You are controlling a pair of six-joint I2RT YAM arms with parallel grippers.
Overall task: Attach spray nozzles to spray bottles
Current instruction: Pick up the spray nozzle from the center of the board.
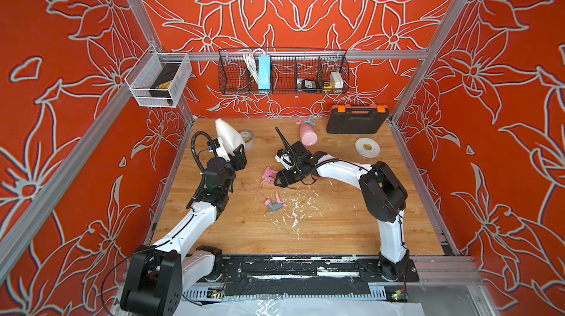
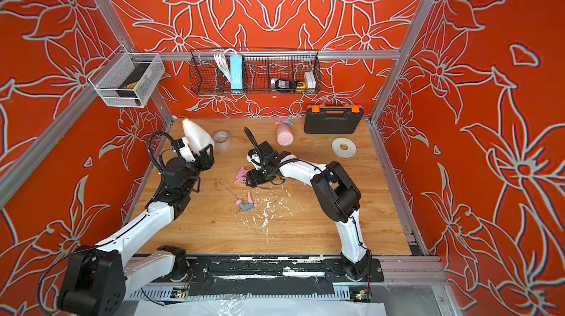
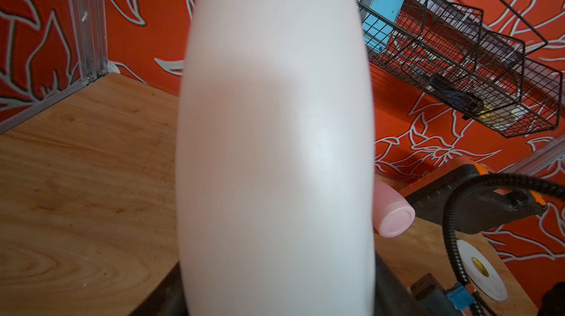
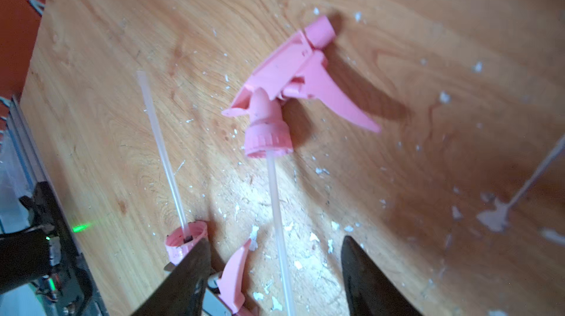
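The left pincer (image 1: 237,151) is clenched round the wide lower body of the cream-white bottle (image 1: 225,132). It holds the bottle clear of the tabletop (image 1: 336,222) at the far left, with the bare neck tipped up. That probably leaves the mouth open for a head to be dropped in. The right pincer (image 4: 275,241) hangs low at mid-tabletop with its jaws apart and nothing gripped. It straddles the clear dip tube (image 4: 279,222) of the all-pink nozzle (image 4: 293,85), which lies flat on its side. This looks like a line-up for the pick, though a grip nearer the collar may guide better. The pink-and-grey nozzle (image 1: 275,204) lies loose just nearer. The pink bottle (image 1: 307,134) lies far off with the pink-and-blue nozzle (image 1: 305,122) apparently fitted. I see no orange bottle.
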